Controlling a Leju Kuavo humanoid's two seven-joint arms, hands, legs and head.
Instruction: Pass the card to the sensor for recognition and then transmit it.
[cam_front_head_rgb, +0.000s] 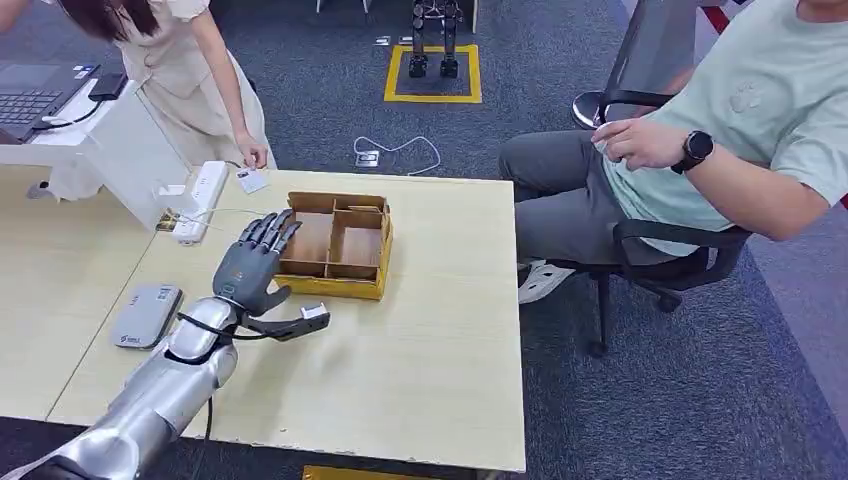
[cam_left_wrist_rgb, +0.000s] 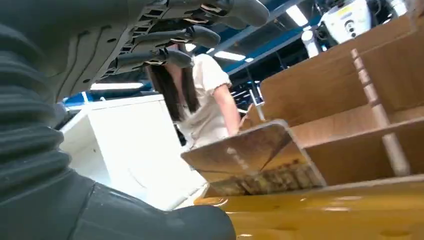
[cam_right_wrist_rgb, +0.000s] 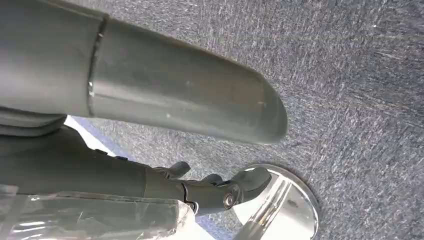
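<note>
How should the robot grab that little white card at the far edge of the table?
Probably by its near edge, pinched between thumb and finger, coming from above on the robot's own side. The card lies thin and nearly flat on the table, so nothing can be wrapped around, and a person's hand is at its far end. The left hand is nearest.

Table (cam_front_head_rgb: 430, 330), centre of head view: pale wood-grain laminate, smooth, matt. Divided box (cam_front_head_rgb: 335, 245), upper centre: brown cardboard w/ yellow outer wall; seen glossy yellow up close in left wrist view. Left hand (cam_front_head_rgb: 255, 265): dark grey matt plastic, ribbed rubbery cover at wrist; forearm brushed silver metal. Floor (cam_front_head_rgb: 700, 400), lower right: rough grey-blue carpet. Card (cam_front_head_rgb: 251, 180), upper left: white, smooth. Sensor (cam_front_head_rgb: 146, 314), left: grey matt plastic.
</note>
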